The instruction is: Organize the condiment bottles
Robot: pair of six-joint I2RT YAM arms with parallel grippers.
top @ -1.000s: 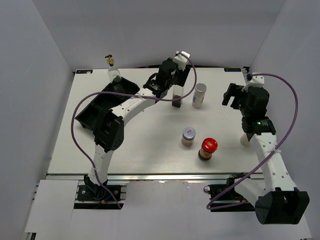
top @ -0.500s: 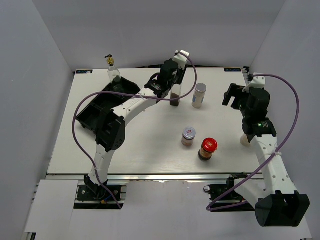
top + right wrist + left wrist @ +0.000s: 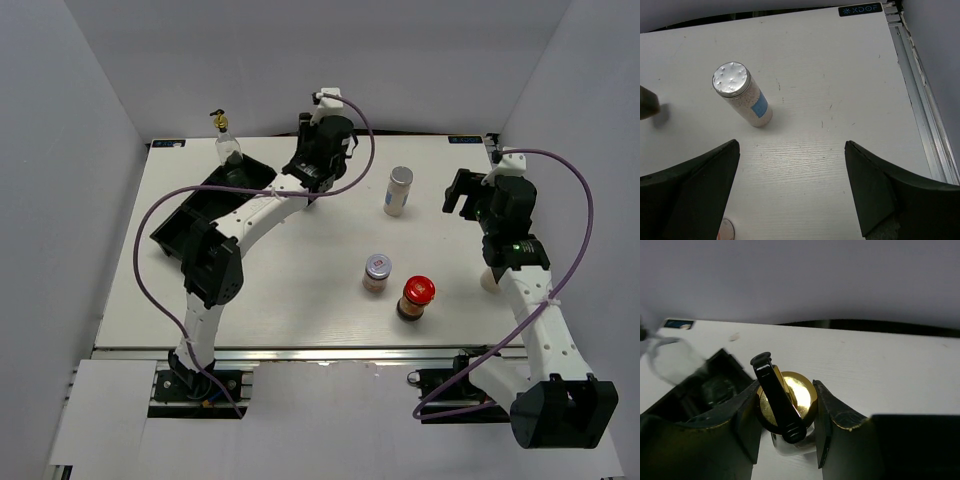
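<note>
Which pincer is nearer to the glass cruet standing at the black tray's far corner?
Left. The left pincer, gripping a second cruet, is just right of that cruet; the right pincer is far across the table.

Black rectangular tray (image 3: 170, 237) sits at the left rear of the white table (image 3: 300, 300); it appears divided into compartments, though partly obscured.

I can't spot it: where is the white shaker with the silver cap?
From above, the white shaker stands right of centre toward the far edge, between the left gripper and the right gripper, touching neither.
</note>
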